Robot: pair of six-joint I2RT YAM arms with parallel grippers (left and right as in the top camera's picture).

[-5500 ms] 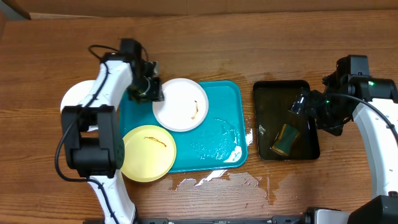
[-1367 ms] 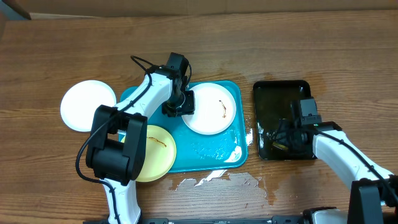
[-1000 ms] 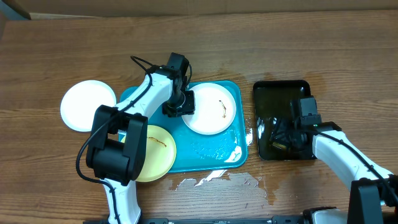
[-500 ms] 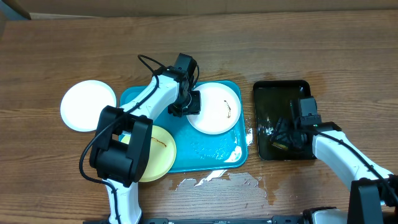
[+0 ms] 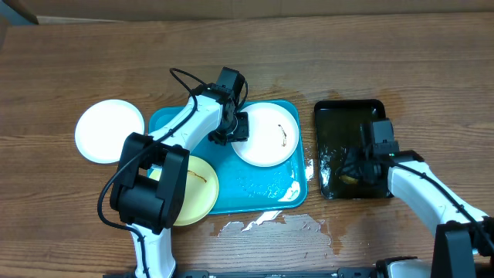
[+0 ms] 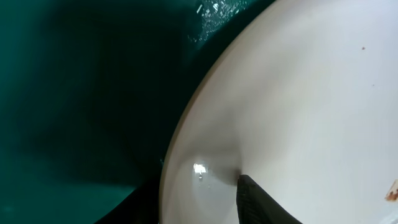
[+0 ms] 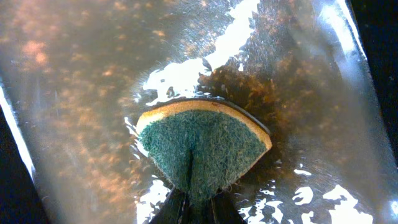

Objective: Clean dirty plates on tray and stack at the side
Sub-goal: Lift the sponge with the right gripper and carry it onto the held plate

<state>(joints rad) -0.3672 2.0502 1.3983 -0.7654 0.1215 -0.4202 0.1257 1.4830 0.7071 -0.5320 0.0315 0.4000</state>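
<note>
A white plate (image 5: 266, 137) with a thin dark smear lies at the back right of the turquoise tray (image 5: 255, 193). My left gripper (image 5: 234, 130) is part open at its left rim; in the left wrist view one finger (image 6: 261, 202) rests on the plate (image 6: 298, 93) and the other sits under the rim. A pale yellow plate (image 5: 189, 189) with a smear sits at the tray's front left corner. Another white plate (image 5: 109, 130) lies on the table to the tray's left. My right gripper (image 7: 194, 202) is shut on a green and yellow sponge (image 7: 202, 146) in shallow water.
A black tray (image 5: 349, 116) holding water stands right of the turquoise tray, with my right gripper (image 5: 353, 166) low inside it. Spilled water and foam (image 5: 262, 222) lie on the wooden table in front of the trays. Water also glistens on the turquoise tray floor.
My left gripper has shifted the white plate a little to the right on the tray. My right gripper has closed on the sponge in the black tray.
</note>
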